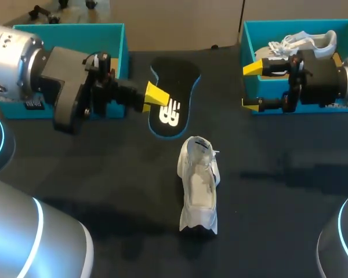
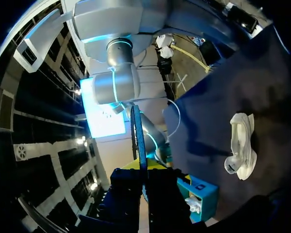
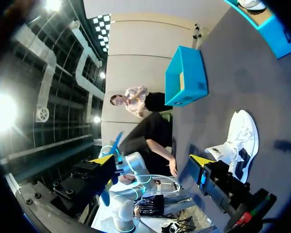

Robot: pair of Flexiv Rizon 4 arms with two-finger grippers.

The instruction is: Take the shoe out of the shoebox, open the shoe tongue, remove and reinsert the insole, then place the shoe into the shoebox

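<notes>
My left gripper (image 1: 156, 95) is shut on the edge of a black insole (image 1: 173, 92) with a blue rim, holding it above the table near the back middle. In the left wrist view the insole (image 2: 138, 138) shows edge-on, rising from between the fingers of the left gripper (image 2: 144, 170). The white shoe (image 1: 198, 185) lies on the dark table, its opening facing up, in front of the insole and apart from both grippers. My right gripper (image 1: 252, 87) stands wide open and empty beside the right teal shoebox (image 1: 252, 35). From the right wrist view, the shoe (image 3: 240, 138) lies beyond the right gripper (image 3: 152, 161).
A second white shoe (image 1: 301, 41) lies in the right shoebox. Another teal box (image 1: 113, 40) stands at the back left, behind my left arm, also seen as the teal box (image 3: 186, 77) from the right wrist. Dark tabletop (image 1: 278, 191) surrounds the shoe.
</notes>
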